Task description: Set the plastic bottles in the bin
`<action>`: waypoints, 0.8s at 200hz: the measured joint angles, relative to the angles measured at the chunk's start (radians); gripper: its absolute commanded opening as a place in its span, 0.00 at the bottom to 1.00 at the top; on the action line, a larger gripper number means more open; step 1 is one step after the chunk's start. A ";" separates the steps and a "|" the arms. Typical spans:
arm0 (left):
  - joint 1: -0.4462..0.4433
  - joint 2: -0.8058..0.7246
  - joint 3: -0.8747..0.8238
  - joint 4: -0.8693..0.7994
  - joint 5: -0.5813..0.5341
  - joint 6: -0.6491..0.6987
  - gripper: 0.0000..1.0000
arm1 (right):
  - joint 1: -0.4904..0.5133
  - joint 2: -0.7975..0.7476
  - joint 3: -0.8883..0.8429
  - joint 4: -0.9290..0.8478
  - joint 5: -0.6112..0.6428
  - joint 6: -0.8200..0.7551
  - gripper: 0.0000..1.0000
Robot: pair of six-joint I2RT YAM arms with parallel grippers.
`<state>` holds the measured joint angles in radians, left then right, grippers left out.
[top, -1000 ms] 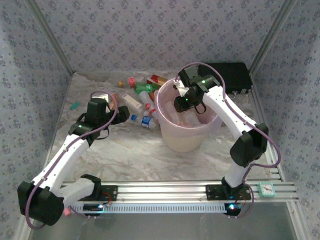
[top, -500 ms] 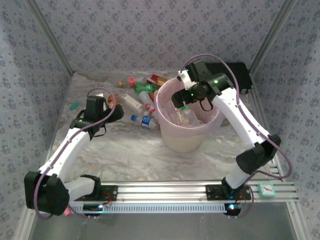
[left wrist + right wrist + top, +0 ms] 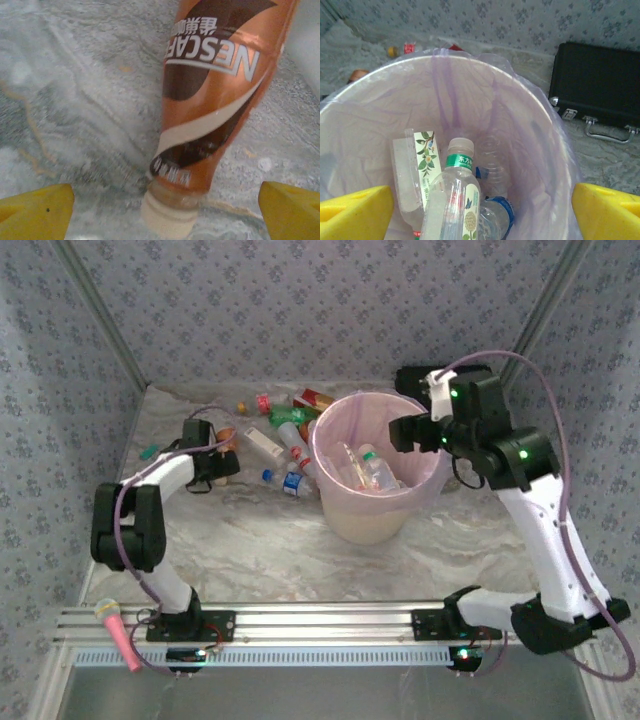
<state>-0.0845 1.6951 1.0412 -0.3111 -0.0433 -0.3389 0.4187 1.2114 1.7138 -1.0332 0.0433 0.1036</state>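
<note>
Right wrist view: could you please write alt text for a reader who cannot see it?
A round bin lined with a pink bag holds several clear plastic bottles, seen from above. The right pincer is open, its yellow tips at the lower corners; a black case lies behind, to the right.

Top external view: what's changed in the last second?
The right claw rose out of the bin and drew back to its right rim, open; a green-topped clear bottle it left lies inside. The left arm reached down; the left claw, open, hangs over the orange Nescafe bottle. Bin, loose bottles and black case stayed put.
</note>
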 measured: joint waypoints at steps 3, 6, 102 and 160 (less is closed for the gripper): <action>0.000 0.010 0.010 0.000 0.003 0.004 0.93 | -0.001 -0.009 -0.003 0.002 -0.002 0.002 0.94; 0.000 0.021 0.019 -0.001 0.003 0.008 0.93 | -0.001 -0.018 -0.007 0.005 -0.003 0.005 0.93; -0.001 0.229 0.261 -0.125 0.002 0.131 0.79 | -0.013 -0.070 -0.055 0.041 -0.008 0.013 0.93; -0.002 0.273 0.312 -0.189 0.002 0.151 0.65 | -0.026 -0.075 -0.056 0.044 -0.008 0.013 0.93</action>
<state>-0.0864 1.9682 1.3537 -0.5003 -0.0418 -0.1875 0.3923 1.1362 1.6573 -0.9890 0.0353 0.1162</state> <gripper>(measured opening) 0.692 0.931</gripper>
